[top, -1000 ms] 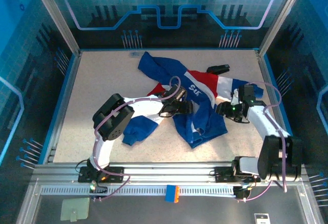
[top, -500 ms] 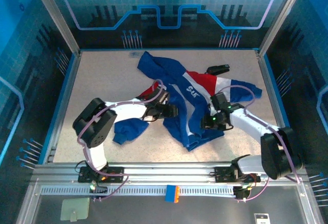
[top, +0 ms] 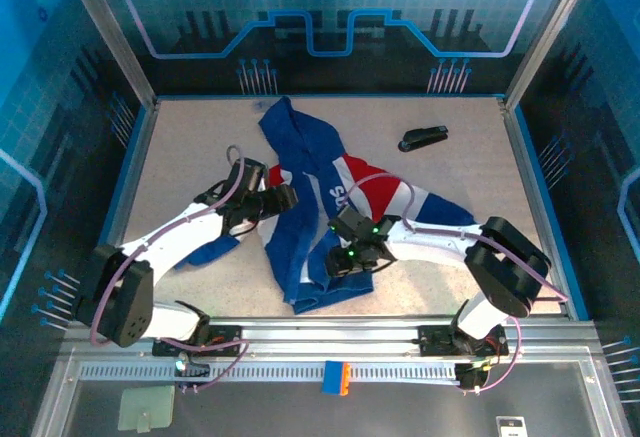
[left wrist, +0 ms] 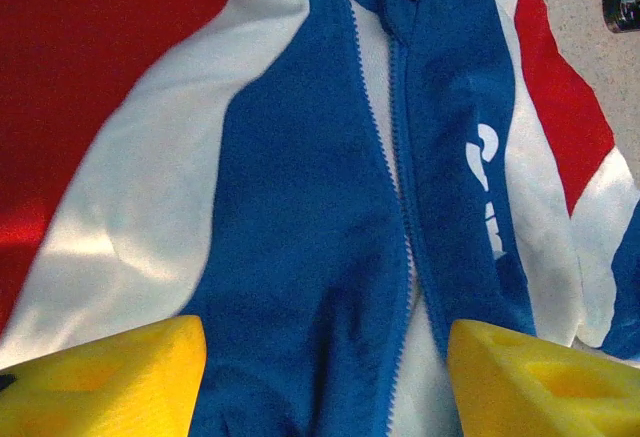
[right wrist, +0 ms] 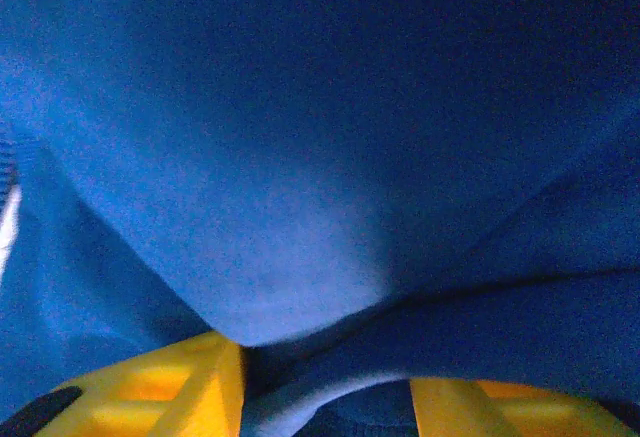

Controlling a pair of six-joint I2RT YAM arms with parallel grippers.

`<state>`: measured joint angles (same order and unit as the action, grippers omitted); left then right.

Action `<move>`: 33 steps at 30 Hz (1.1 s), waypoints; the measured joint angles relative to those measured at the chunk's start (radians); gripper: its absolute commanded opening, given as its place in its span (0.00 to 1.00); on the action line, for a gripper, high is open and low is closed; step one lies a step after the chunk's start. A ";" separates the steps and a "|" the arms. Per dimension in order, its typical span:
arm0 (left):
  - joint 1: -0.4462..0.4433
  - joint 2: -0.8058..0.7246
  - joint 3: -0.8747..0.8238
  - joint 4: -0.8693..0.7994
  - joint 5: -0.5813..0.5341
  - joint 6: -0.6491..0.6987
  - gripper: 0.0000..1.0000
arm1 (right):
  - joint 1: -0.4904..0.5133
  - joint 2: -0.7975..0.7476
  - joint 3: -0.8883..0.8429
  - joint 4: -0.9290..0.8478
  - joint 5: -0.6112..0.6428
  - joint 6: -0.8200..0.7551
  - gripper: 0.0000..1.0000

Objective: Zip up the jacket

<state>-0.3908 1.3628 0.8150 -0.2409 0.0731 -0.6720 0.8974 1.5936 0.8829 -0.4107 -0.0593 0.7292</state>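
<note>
Both arms reaching inward, left tool [top: 284, 198] with jaws wide apart, right tool [top: 342, 257] low.

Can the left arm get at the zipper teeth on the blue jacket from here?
Likely yes: the left gripper has its jaws apart over the royal-blue hooded fabric jacket, whose zipper teeth lie uncovered between them.

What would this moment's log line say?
jacket: unzipped | left hand: open over zipper | right hand: jacket bunched between fingers
</note>
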 measured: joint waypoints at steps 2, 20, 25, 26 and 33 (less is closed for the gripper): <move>0.000 -0.004 -0.010 -0.009 0.001 0.001 0.64 | -0.008 0.000 0.062 -0.029 0.008 -0.019 0.58; -0.108 0.177 -0.095 0.064 0.011 -0.034 0.63 | -0.344 0.340 0.544 -0.198 0.030 -0.364 0.38; -0.112 0.244 -0.039 0.086 0.019 -0.027 0.62 | -0.400 0.457 0.550 -0.220 0.037 -0.383 0.36; -0.112 0.254 -0.030 0.090 0.023 -0.027 0.62 | -0.409 0.450 0.544 -0.217 0.033 -0.383 0.35; -0.112 0.313 0.027 0.113 0.043 -0.020 0.61 | -0.483 0.302 0.319 -0.137 0.020 -0.374 0.35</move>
<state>-0.5026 1.6756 0.8421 -0.1276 0.1158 -0.6918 0.4145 1.8957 1.2015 -0.5480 -0.0391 0.3553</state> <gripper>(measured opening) 0.616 0.353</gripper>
